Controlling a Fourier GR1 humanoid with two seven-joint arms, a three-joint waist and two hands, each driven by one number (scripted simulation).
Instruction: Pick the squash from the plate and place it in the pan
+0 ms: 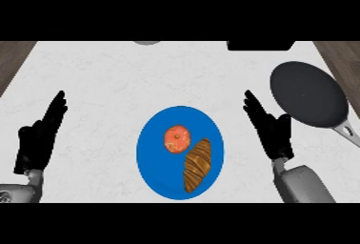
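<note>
Table: white marble-look table (pixel 105 71), faint grey veining, fills most of the head view; brown wood-grain strips show at far left and far right top corners.
Left hand: black left hand (pixel 41 136) at the view's left, fingers straight and up, pressed close together, holding nothing; grey forearm enters at the lower left corner.
Right hand: black right hand (pixel 271 128) just right of the plate, fingers straight, pointing up and slightly left, close together, holding nothing; rounded grey forearm comes up from the lower right.
Plate: blue plate (pixel 158 167), smooth flat colour, looks taller than wide, sits centre between the two hands, touching neither.
Squash: orange-red squash (pixel 177 139), round, slightly lumpy, lies on the plate's upper middle part.
Pastry: brown ridged croissant-like pastry (pixel 197 164), long, tilted, on the plate's lower right, upper end just beside the squash.
Pan: dark grey pan (pixel 308 93), round, matte, at upper right; pale metal handle runs down-right to the view's right edge; nothing inside; near the right hand, apart from it.
Edges: grey rounded thing (pixel 147 42) and a black block (pixel 260 45) cut off at the table's far edge.
Open room: bare table top between plate and pan, and across the whole upper left.
</note>
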